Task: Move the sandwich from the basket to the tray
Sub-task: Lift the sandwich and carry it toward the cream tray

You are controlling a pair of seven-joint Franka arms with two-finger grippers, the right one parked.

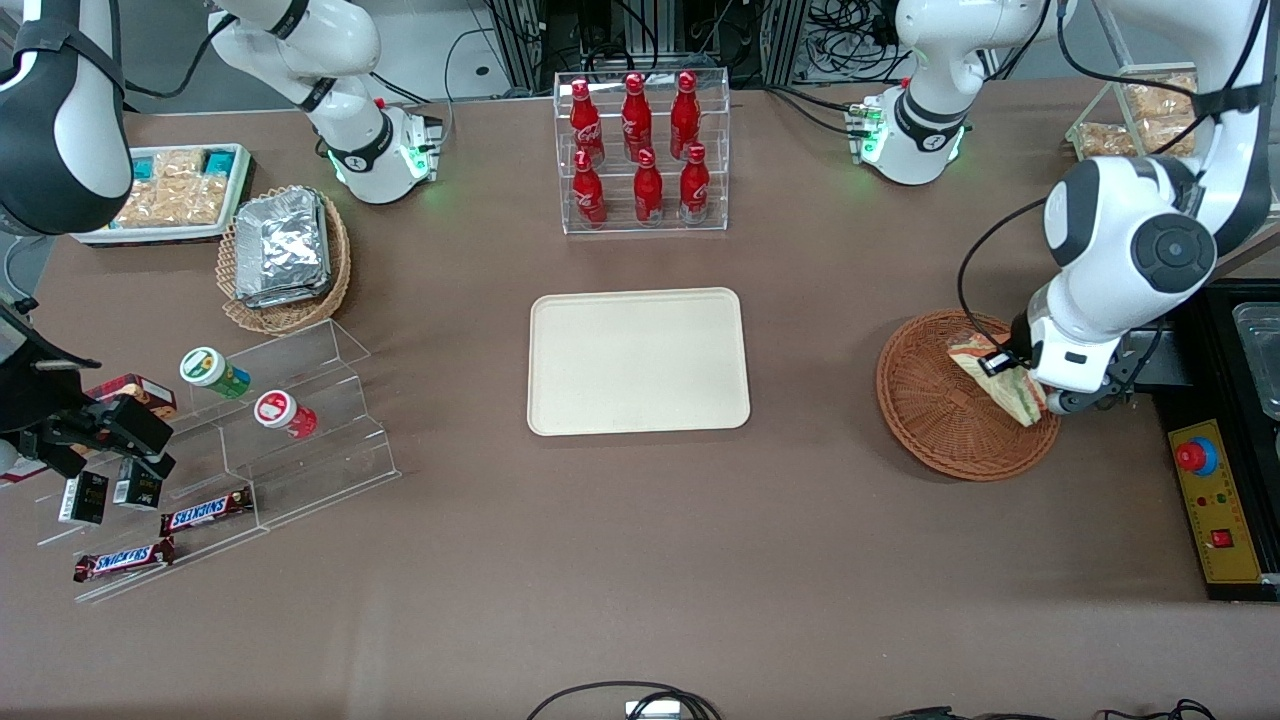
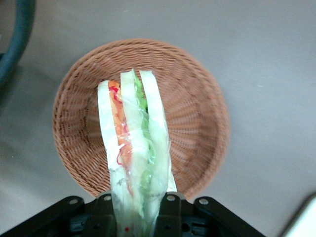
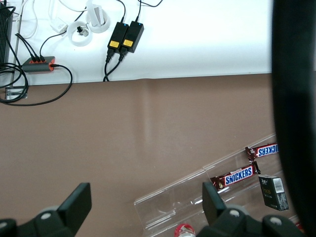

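The left arm's gripper (image 1: 1010, 378) is hanging over the basket (image 1: 925, 400), on the side of it toward the working arm's end of the table, and it is pinching the sandwich (image 1: 990, 375) between its two fingers. In the left wrist view the gripper (image 2: 139, 217) is closing its dark fingers (image 2: 168, 215) on the wrapped end of the sandwich (image 2: 133, 148), which is sticking out from the fingers over the bowl of the basket (image 2: 197, 113). The wedge is showing pale bread slices on edge with red, orange and green filling between them, all under clear wrap. Whether the sandwich is resting on the weave or hanging just above it cannot be told. In the front view the sandwich is tilted, one end near the middle of the basket and the other end reaching toward the rim under the arm's wrist. The tray (image 1: 560, 320) is sitting flat near the middle of the table, well apart from the basket, toward the parked arm's end from it. A clear rack of red bottles (image 1: 640, 150) is standing farther from the front camera than the tray. Toward the parked arm's end, a lighter basket of foil packets (image 1: 285, 250) is sitting beside a clear stepped stand (image 1: 330, 440) holding small cups and chocolate bars (image 1: 205, 512).
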